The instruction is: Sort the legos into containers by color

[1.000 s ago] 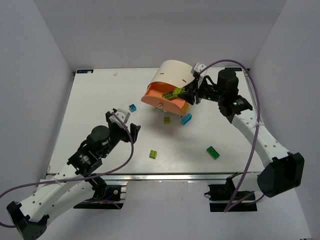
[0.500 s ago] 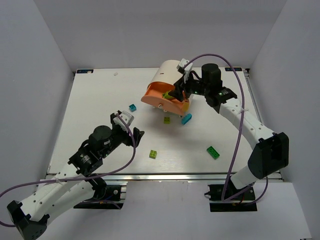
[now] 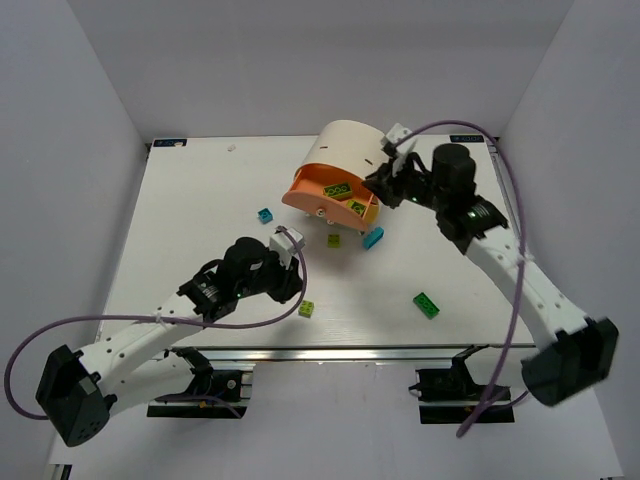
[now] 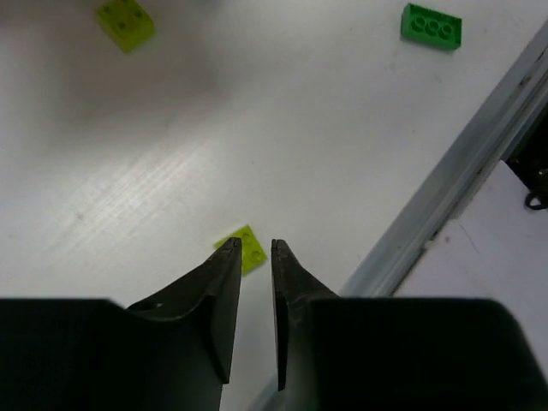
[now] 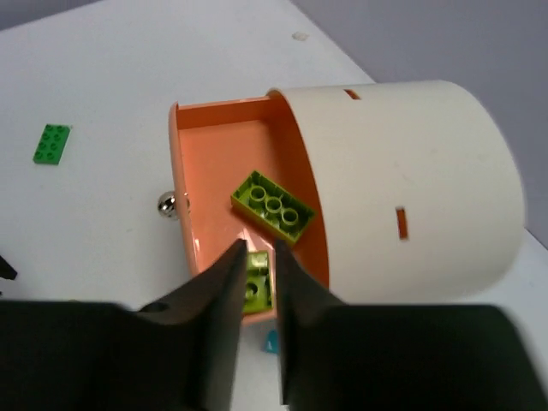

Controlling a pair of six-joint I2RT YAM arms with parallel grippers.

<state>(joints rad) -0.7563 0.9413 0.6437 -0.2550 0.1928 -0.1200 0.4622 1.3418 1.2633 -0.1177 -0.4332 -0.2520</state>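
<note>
The table [image 3: 180, 200] is overlooked from high behind; its near edge is framed close by left wrist, the orange drawer [image 5: 210, 163] by right.

Right wrist cam: cream drum [image 5: 402, 197] lying on its side on the white table [image 5: 94, 77], orange drawer [image 5: 214, 154] pulled out, round metal knob [image 5: 169, 204] on its front. Two lime bricks in the drawer: the longer lime brick [image 5: 272, 207] hollow side up against the drum mouth, the smaller lime brick [image 5: 256, 276] showing through the narrow, empty gap of the right gripper [image 5: 257, 242] just above it. Dark green brick [image 5: 51, 143] sits well apart on the table at left, and a sliver of teal brick [image 5: 271, 342] shows under the drawer edge.
</note>
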